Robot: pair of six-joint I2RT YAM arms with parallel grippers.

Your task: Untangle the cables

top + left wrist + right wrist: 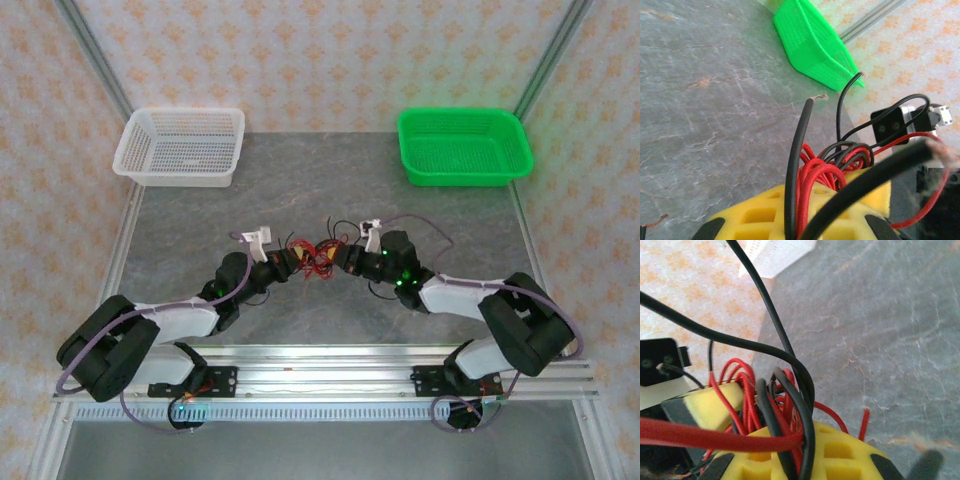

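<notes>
The left end effector [296,262] is clamped narrow on the cables [320,258], and the right end effector [346,262] is clamped narrow on the same bunch from the other side. The two tips face each other, close together, with the small red and black knot strung between them.

From the left wrist, the left end effector [805,212] shows its yellow pads [760,220] at the bottom, and the cables [832,162] sit there as a cluster of red loops. One black strand runs out from the pads and ends in a frayed tip. A thinner black one arcs away toward the green basket [812,45]. Another black strand crosses the foreground, too blurred to follow.

From the right wrist, the right end effector [790,452] has the cables [772,400] packed into the gap between its own yellow pads [840,457]. Red loops crowd there, a red strand runs off to the left along the bottom, and two black strands sweep up and out toward the white basket [775,255]. A short red end pokes up just to the right.

The knot hangs in the air, well clear of the surface [330,190]. It is held mid-width above the surface, nearer the arm bases than the far edge. The white basket [180,147] stands at the far left and the green basket [462,147] at the far right, both well apart from the cables.
</notes>
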